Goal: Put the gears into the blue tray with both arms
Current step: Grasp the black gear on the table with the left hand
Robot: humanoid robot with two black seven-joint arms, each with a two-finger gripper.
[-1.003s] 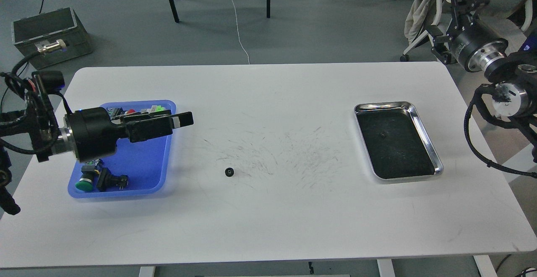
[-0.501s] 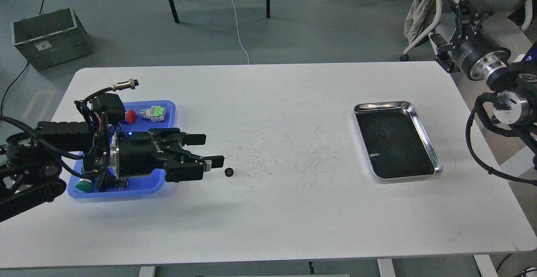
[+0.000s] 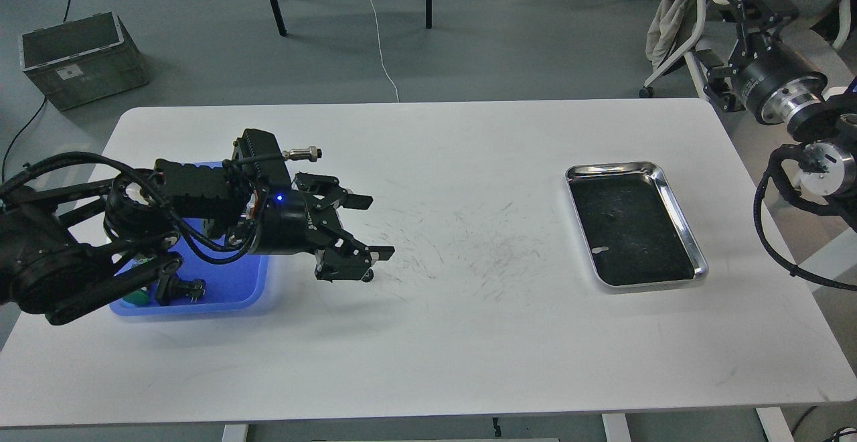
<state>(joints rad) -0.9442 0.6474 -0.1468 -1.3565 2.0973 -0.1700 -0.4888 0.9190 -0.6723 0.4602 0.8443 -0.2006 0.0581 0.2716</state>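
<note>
White table [image 3: 428, 361] fills the view, scuffed in the middle. Nearest on the left, the blue tray [image 3: 227, 295] lies under the left arm. Just beyond it, the left gripper [image 3: 375, 226] has its fingers spread, a gear [image 3: 367, 276] barely showing under the lower finger. Farther right sits the steel tray [image 3: 676, 207], with a small dark speck, perhaps another gear, on its dark floor. Off the far right corner, the right gripper [image 3: 753, 0] is open.

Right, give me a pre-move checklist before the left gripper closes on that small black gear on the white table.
1. Left gripper open: ok.
2. Small black toothed gear between its fingers: cannot tell; the lower finger covers most of it.
3. Gear flat on the white table: cannot tell.
4. Shallow blue plastic tray has free floor: ok.
5. Right gripper away from the work: ok, up beyond the table's far right corner.
</note>
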